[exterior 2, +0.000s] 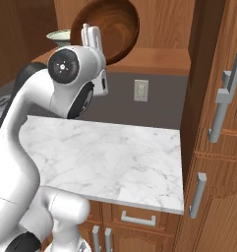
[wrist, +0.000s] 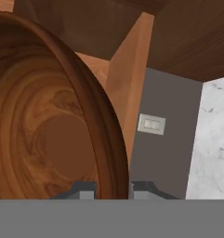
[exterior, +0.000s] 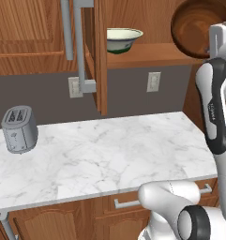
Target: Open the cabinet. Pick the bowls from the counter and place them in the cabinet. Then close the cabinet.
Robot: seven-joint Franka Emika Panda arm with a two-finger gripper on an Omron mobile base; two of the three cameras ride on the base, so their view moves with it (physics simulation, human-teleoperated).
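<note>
Right now the claw (wrist: pixel 112 188) is pinched on the rim of the brown bowl (exterior: pixel 195 29), one tip inside the wall and one outside, as the hand view shows. The bowl hangs tipped on its side, hollow facing out, up at cabinet height just above the shelf (exterior: pixel 147 55); in the left base view it sits at about one o'clock. The cream bowl (exterior: pixel 124 39) already stands upright on that shelf, near twelve o'clock, well apart from the brown one.

I'd judge the brown bowl stiff and fairly light, turned from wood by its ringed grain, with a glossy finish that could slide between smooth pads. A rim pinch leaves all the weight hanging to one side, so it may swivel in the grip; a hold low on the rim, deep over the wall, looks safest. It seems unlikely to chip if set down gently.

The cream bowl has a thin flared lip, a greenish outside and a small foot. The cabinet (exterior: pixel 99 56) is reddish-brown panelled wood with long grey bar handles, its doors swung open. Below, the worktop (exterior: pixel 109 154) is white marble, grey-veined and flat. A rounded metal toaster (exterior: pixel 19 129) stands at nine o'clock.
</note>
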